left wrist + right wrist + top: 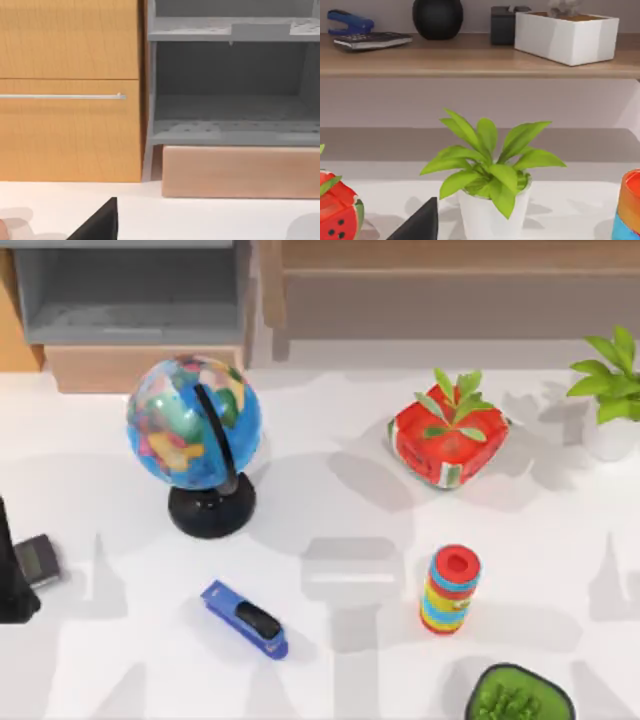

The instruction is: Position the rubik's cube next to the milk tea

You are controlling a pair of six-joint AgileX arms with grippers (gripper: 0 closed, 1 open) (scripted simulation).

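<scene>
Watermelon-patterned plant pot sits on the white worktop [100,670] right of centre, toward the back, red w/ a few green leaves growing out of the top. In the right wrist view its red corner [337,215] shows at the frame edge. Nothing is gripping or touching it.

Striped cylinder [450,590] stands upright nearer the front, roughly in line w/ the watermelon pot but apart from it, bare worktop between. Its edge is also seen from the right wrist [630,207].

Left side: globe [195,425] on a black stand, blue stapler [245,620] lying at an angle in front of it, small dark device [38,560] near the left edge. Potted plant [610,390] at the far right back; the right wrist cam faces it square on [490,195], white pot, w/ a wooden shelf [470,60] behind.

Left gripper [97,225]: a dark wedge of it is visible over the worktop, facing a wood cabinet [70,130] and grey shelf unit [230,95]; can't tell how far open it is or whether it holds anything. Right gripper [420,225]: same dark wedge, just beside the plant pot in view; opening can't be told either
</scene>
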